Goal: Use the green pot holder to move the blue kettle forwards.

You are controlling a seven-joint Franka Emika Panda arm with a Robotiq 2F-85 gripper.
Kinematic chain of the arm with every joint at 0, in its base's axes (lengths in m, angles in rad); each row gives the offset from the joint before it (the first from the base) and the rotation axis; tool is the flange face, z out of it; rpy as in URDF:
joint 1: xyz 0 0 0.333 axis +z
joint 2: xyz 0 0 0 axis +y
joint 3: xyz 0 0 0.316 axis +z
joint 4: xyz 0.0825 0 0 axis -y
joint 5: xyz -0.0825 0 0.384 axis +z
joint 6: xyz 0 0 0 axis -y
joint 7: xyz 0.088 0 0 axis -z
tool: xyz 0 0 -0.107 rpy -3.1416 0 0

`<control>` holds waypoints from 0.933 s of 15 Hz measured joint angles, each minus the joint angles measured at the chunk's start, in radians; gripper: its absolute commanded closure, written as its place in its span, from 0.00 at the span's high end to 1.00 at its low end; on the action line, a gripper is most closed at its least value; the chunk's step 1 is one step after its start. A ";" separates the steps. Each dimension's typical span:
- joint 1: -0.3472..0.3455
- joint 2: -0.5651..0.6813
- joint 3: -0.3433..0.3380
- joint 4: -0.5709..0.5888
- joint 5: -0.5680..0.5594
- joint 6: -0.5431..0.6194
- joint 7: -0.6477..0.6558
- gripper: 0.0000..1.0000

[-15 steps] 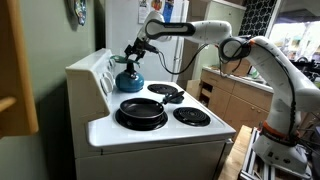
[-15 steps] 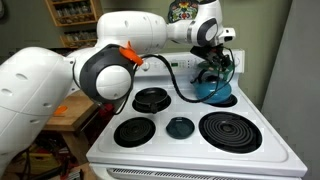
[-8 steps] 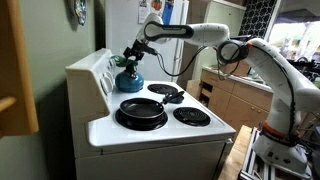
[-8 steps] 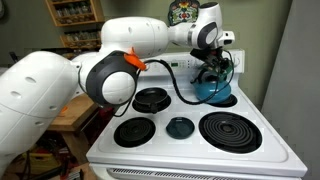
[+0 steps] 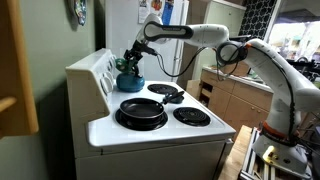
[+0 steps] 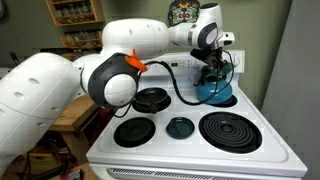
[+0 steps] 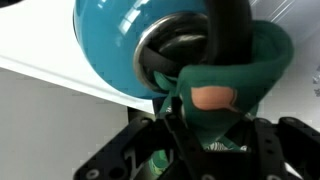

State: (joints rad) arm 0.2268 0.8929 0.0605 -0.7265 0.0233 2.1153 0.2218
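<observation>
My gripper (image 7: pixel 210 135) straddles the pot holder (image 7: pixel 255 65), which drapes over the handle (image 7: pixel 228 25) of the kettle (image 7: pixel 120 40). Whether my jaws already pinch it I cannot tell, because the cloth hides the pads. I should squeeze squarely on the arch through the cloth, lift only slightly, and draw the kettle level from the back corner of the stove (image 6: pixel 195 150) toward its front edge. The base is easy to make out.

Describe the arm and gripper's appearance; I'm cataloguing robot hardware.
The arm is made of glossy white, rounded segments with dark joints and an orange marking at one joint. A black cable loops along it toward the wrist. The gripper is black and blocky.
</observation>
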 measured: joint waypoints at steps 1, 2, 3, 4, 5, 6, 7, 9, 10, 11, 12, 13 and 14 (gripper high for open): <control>0.000 0.001 0.000 0.002 0.000 -0.003 0.000 0.06; 0.000 0.003 0.000 0.003 0.000 -0.007 0.002 0.02; 0.000 0.007 0.001 0.004 0.000 -0.012 0.004 0.01; 0.000 0.012 0.001 0.006 0.000 -0.017 0.005 0.00; 0.000 0.017 0.002 0.008 0.000 -0.020 0.007 0.00; 0.000 0.021 0.002 0.008 0.000 -0.024 0.009 0.00; 0.000 0.024 0.002 0.008 0.000 -0.025 0.012 0.01; 0.000 0.024 0.001 0.012 0.000 -0.031 0.028 0.00; 0.000 0.024 0.000 0.014 0.000 -0.036 0.036 0.00; 0.000 0.024 -0.002 0.016 -0.001 -0.040 0.044 0.00; -0.001 0.023 -0.003 0.018 -0.001 -0.044 0.051 0.00; -0.002 0.023 -0.005 0.018 -0.001 -0.046 0.058 0.00; -0.002 0.021 -0.007 0.019 -0.001 -0.049 0.067 0.00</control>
State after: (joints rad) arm 0.2243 0.9142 0.0532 -0.7077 0.0222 2.0658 0.2883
